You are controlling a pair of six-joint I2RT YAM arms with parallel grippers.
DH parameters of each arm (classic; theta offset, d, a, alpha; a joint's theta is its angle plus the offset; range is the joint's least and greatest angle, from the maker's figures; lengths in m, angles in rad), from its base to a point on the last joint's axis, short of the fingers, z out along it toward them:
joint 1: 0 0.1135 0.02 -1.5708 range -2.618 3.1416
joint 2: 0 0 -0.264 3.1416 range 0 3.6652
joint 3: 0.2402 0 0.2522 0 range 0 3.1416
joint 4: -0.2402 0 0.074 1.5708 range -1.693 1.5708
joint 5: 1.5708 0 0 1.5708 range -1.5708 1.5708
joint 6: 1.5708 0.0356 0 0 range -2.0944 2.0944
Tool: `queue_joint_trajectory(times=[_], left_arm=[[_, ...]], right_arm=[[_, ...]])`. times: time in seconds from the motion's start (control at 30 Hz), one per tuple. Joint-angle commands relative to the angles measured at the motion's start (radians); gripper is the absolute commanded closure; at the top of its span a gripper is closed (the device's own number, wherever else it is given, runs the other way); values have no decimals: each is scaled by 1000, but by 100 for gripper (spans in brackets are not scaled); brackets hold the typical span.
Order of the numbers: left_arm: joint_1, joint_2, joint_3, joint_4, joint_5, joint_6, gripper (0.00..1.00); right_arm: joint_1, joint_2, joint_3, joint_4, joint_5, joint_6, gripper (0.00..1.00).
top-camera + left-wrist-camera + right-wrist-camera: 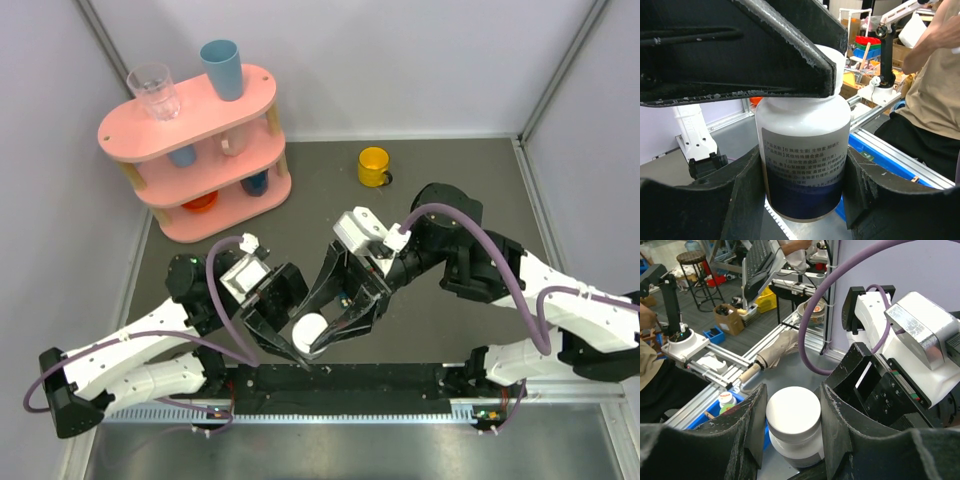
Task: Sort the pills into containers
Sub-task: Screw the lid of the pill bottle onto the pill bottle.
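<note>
Left gripper (802, 200) clamps the white plastic labelled bottle (805, 125) at lower centre of the overhead view, right gripper (792, 440) clamps its white round cap (792, 410); judged uncapping, next needing a twist; pill box unseen in any view.

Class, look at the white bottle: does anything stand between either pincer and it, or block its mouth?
Nothing stands between them. The left pincer clamps the bottle by its body, and the right pincer grips its cap. That cap, still on, blocks the mouth.
</note>
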Motion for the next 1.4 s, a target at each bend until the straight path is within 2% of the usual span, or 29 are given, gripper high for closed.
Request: queue_joint_trajectory(times=[0.0,0.33,0.53,0.63,0.67,0.73,0.77,0.8,0.83,0.87,0.9,0.93,0.97,1.0,1.03,1.13,1.23,1.37], left_arm=[[-3,8,10,25,53,-10,100],[-15,11,-5,31,44,-4,100],[-15,0,-19,34,25,4,100],[-15,-5,-25,37,19,9,100],[-15,-5,-28,37,15,10,100],[-15,-11,-35,26,-7,21,100],[-13,-29,-41,1,-22,66,100],[-13,-44,-36,-59,-85,118,100],[-13,-63,-27,-284,-140,192,100],[-13,-106,-12,-397,-221,345,100],[-13,-121,13,-477,-348,396,100],[-13,-136,16,-536,-427,429,100],[-13,-161,25,-629,-511,477,100],[-13,-169,37,-661,-586,487,100],[-13,-176,42,-679,-719,499,100],[-13,-177,59,-736,-905,510,100],[-13,-175,59,-744,-1025,504,100],[-12,-169,67,-767,-1110,501,100]], right_arm=[[11,-25,114,80,-175,32,100],[11,15,181,83,-257,24,100],[12,11,152,83,-182,7,100],[11,-12,120,89,-70,-13,100],[12,-19,111,95,9,-14,89],[12,-37,83,106,102,-20,74],[12,-58,69,112,234,-17,67],[11,-71,56,117,315,-13,64],[12,-78,37,111,489,-7,60],[14,-84,33,100,581,1,59],[14,-83,37,56,672,15,57],[11,-78,45,30,828,22,57],[12,-62,52,5,902,27,57],[12,-52,63,-35,958,36,56],[12,-42,66,-46,1043,36,54],[22,-17,65,-56,1174,62,47],[54,7,72,-53,1291,66,42],[97,30,77,-29,1368,43,37]])
